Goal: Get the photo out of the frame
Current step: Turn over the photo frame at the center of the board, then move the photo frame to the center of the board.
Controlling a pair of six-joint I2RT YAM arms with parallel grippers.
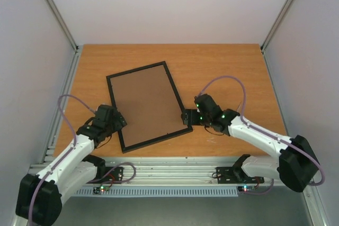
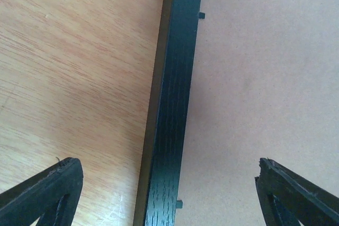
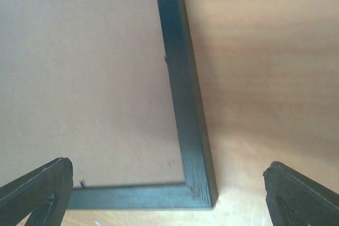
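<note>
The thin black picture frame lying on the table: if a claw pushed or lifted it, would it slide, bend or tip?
It would probably slide rather than tip: the thin black wooden picture frame lies flat on the smooth wooden table. Its straight grained rails suggest stiff and fairly light. Its brown backing board seems held in by small black tabs.
</note>
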